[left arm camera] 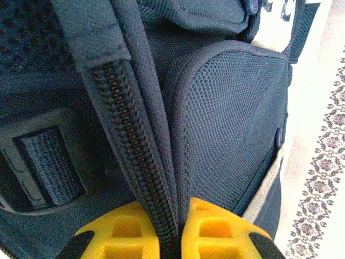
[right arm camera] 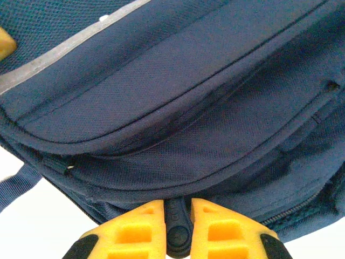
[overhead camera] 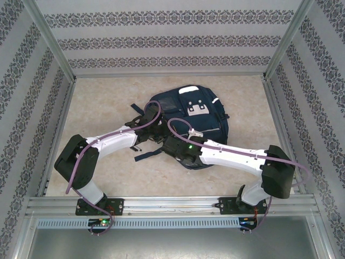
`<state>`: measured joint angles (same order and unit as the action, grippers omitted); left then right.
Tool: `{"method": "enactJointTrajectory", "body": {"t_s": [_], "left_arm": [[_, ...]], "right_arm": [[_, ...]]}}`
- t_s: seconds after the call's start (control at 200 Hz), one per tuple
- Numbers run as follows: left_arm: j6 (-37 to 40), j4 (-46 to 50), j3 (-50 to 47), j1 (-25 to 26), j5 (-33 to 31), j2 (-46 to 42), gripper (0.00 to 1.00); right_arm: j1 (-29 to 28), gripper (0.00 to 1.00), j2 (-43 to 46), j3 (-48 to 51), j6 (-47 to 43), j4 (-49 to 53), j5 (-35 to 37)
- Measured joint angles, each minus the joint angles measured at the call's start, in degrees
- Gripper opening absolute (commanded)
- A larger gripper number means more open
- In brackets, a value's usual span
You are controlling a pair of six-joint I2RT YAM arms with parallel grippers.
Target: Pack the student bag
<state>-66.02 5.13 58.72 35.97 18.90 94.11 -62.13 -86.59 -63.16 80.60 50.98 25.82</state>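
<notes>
The student bag [overhead camera: 198, 114], dark navy with white reflective patches, lies in the middle of the table. My left gripper [overhead camera: 149, 127] is at its left side, among the straps. In the left wrist view its yellow fingers [left arm camera: 121, 232] are shut on a fold of the bag's fabric with a zipper track [left arm camera: 132, 140], next to a mesh side pocket [left arm camera: 232, 113]. My right gripper [overhead camera: 179, 149] is at the bag's near edge. Its yellow fingers [right arm camera: 137, 229] are shut on a dark rubber zipper pull [right arm camera: 178, 229] under the bag's front pockets [right arm camera: 178, 97].
The beige tabletop [overhead camera: 102, 108] stretches to the left of and behind the bag. Patterned walls [overhead camera: 161, 40] and metal frame posts [overhead camera: 54, 48] close in three sides. A metal rail [overhead camera: 172, 205] runs along the near edge by the arm bases.
</notes>
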Motion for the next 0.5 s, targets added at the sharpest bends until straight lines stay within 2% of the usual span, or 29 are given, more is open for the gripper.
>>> {"method": "enactJointTrajectory", "body": {"t_s": [0.11,0.32,0.5], "left_arm": [[0.0,0.0,0.0,-0.4,0.8,0.0,0.0],[0.7,1.4,0.9,-2.1,2.8,0.0,0.0],[2.1,3.0,2.2,-3.1,4.8,0.0,0.0]], "right_arm": [[0.6,0.0,2.8,3.1,-4.6,-0.5,0.1],[5.3,0.0,11.0,10.2,-16.3,-2.5,-0.6],[12.8,0.0,19.6,16.5,-22.8,-6.1,-2.3]]}}
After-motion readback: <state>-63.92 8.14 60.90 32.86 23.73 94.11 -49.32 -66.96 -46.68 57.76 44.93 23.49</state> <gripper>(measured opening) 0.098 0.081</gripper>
